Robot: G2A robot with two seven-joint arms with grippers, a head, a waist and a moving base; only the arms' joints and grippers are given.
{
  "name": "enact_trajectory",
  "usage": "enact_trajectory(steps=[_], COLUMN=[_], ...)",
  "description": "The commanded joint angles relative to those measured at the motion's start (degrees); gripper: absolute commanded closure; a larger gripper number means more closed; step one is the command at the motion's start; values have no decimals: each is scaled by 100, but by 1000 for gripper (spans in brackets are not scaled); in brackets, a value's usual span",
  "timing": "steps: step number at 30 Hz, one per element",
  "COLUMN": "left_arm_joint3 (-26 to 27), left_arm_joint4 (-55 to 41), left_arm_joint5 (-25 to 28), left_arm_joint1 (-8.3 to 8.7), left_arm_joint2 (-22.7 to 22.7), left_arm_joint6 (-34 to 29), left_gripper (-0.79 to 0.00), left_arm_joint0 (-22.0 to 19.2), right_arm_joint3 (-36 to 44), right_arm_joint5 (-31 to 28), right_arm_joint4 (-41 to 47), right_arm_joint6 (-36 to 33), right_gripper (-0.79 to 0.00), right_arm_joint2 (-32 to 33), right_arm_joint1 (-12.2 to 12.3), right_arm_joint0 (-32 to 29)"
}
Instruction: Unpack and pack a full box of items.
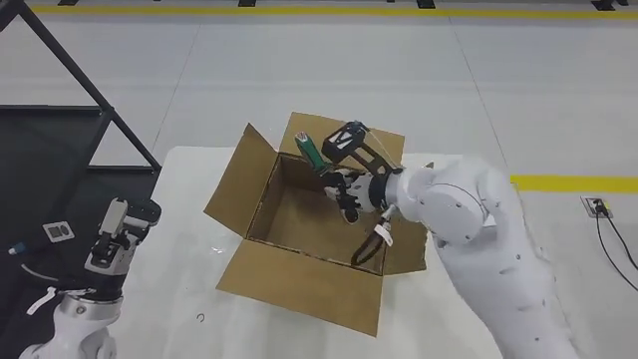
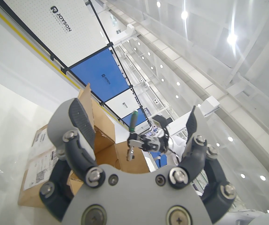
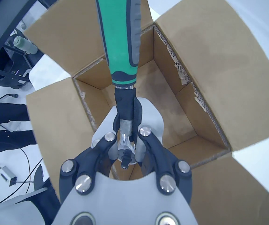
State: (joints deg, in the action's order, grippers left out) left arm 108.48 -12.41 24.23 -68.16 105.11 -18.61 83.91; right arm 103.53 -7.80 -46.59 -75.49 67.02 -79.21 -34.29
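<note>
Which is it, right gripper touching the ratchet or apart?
Touching. The right wrist view shows the right gripper clamped on both sides of the ratchet at its neck, with no gap.

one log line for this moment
right gripper: shut on green-handled tool, above open box | left gripper: open, clear of box

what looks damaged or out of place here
The box has torn, frayed cardboard along an inner flap fold. Otherwise nothing stands out; the right gripper holds the tool by its metal end above the box.

A green-handled ratchet tool (image 1: 308,149), clamped handle-up in the right gripper (image 3: 126,120), hangs over the open cardboard box (image 1: 299,289).
</note>
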Motion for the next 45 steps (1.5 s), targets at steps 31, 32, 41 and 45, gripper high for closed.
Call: enact_trajectory(steps=[31, 32, 41, 45], left_arm_joint3=[101, 108, 137, 150], left_arm_joint4=[496, 514, 578, 565], left_arm_joint5=[-339, -336, -308, -293], left_arm_joint1=[4, 5, 4, 5], left_arm_joint2=[-679, -683, -661, -615], left_arm_joint6=[-95, -88, 35, 85], left_gripper=[-785, -785, -785, -785], left_arm_joint0=[-545, -540, -418, -348], right_arm_joint3=[601, 367, -1047, -1622], right_arm_joint5=[1506, 1522, 1791, 1771], right_arm_joint4=[113, 20, -466, -417], right_arm_joint6=[-513, -516, -476, -450], right_gripper=[0, 0, 0, 0], right_arm_joint2=[3437, 3325, 2741, 2777], right_arm_joint1=[440, 449, 515, 559], right_arm_joint0=[-3639, -3561, -2770, -2474])
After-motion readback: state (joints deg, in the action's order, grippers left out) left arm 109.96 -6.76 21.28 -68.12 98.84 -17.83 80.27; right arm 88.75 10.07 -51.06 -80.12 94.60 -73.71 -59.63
